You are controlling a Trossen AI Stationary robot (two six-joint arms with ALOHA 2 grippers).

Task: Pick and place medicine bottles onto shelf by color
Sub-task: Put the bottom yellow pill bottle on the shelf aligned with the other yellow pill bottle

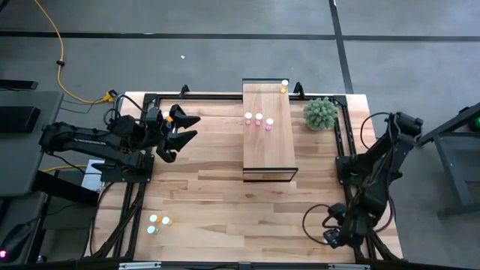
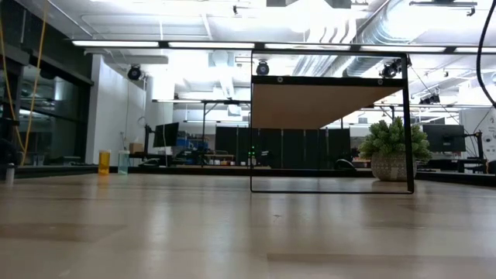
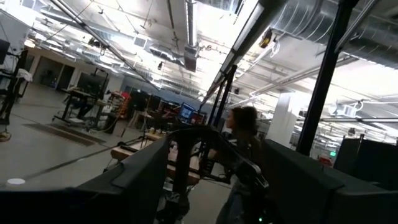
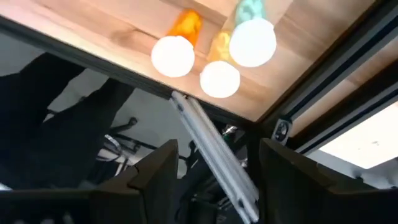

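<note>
Two end effectors are in play, and neither holds anything; on the left, the left end effector hangs above the far-left part of the bench, fingers spread, aimed toward the shelf; its wrist view looks out into the room, where a person shows, not down at any bottle. Near the bench's front-left edge we see three medicine bottles grouped close together, white caps up, one orange, the others yellowish and pale blue-green. Moving right, the shelf runs front to back at mid-bench; three pink bottles stand in a row on its top and an orange bottle sits at its far corner. Beside the shelf's far end is a small potted plant. At the front-right corner, the right end effector is moving above the bench, fingers apart. We judge the bottles light, rigid and smooth, easy to tip or squirt out of a pinch; we would grip the body just under the cap, squarely, with gentle closure.
</note>
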